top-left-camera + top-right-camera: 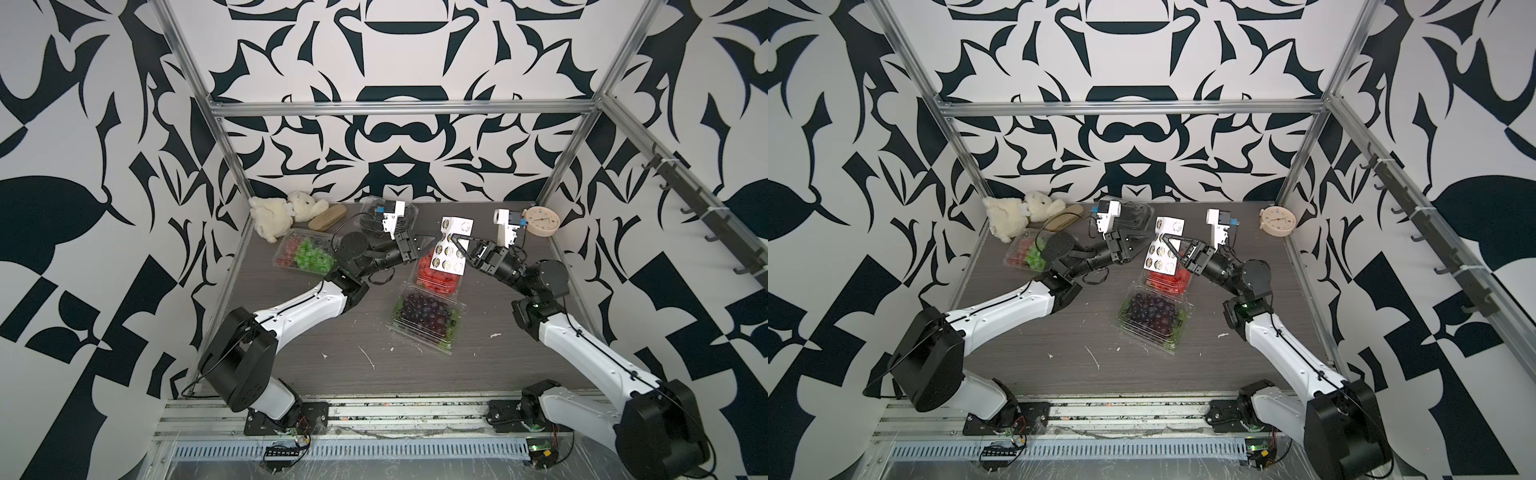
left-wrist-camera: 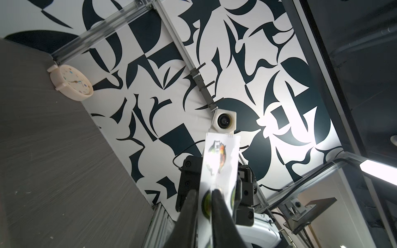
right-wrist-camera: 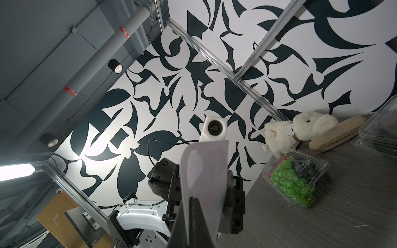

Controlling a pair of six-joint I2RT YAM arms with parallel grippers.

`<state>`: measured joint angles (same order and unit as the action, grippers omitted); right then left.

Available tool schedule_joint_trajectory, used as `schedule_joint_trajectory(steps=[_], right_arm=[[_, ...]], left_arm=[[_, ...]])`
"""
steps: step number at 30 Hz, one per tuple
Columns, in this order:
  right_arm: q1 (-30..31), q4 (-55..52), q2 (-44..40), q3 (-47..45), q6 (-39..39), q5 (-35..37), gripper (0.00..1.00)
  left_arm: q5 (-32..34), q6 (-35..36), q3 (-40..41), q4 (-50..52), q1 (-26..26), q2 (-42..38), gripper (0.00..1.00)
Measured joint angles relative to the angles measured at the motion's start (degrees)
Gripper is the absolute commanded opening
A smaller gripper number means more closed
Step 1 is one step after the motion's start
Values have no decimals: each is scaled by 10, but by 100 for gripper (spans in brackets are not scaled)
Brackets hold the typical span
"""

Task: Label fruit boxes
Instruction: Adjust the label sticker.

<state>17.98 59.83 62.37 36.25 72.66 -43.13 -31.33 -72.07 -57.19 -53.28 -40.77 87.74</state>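
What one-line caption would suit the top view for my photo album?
Labelling time: the left gripper is close by while the right gripper holds a sticker sheet aloft over the strawberry box, grape box beside it.

White shells, black joints, thin black cables, small screws — left arm (image 1: 299, 305) and right arm (image 1: 582, 340) alike.

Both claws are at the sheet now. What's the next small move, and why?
Probably peel: move the left claw slowly in to the sheet for a sticker while the right claw holds steady. Only the right one looks pinched shut on the sheet, held up near the strawberry box, and the left one is open in front of it, where stickers sit.
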Motion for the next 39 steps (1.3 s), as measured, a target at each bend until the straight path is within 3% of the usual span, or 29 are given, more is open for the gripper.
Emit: schedule_joint_trajectory(steps=[8, 15, 39], right_arm=[[0, 8, 0, 0, 1, -2, 0], [0, 18, 0, 0, 0, -2, 0], [0, 17, 0, 0, 1, -10, 0]], left_arm=[[-16, -29, 0, -39, 1, 10, 0], [-26, -51, 0, -87, 0, 17, 0], [-37, -44, -28, -67, -12, 47, 0]])
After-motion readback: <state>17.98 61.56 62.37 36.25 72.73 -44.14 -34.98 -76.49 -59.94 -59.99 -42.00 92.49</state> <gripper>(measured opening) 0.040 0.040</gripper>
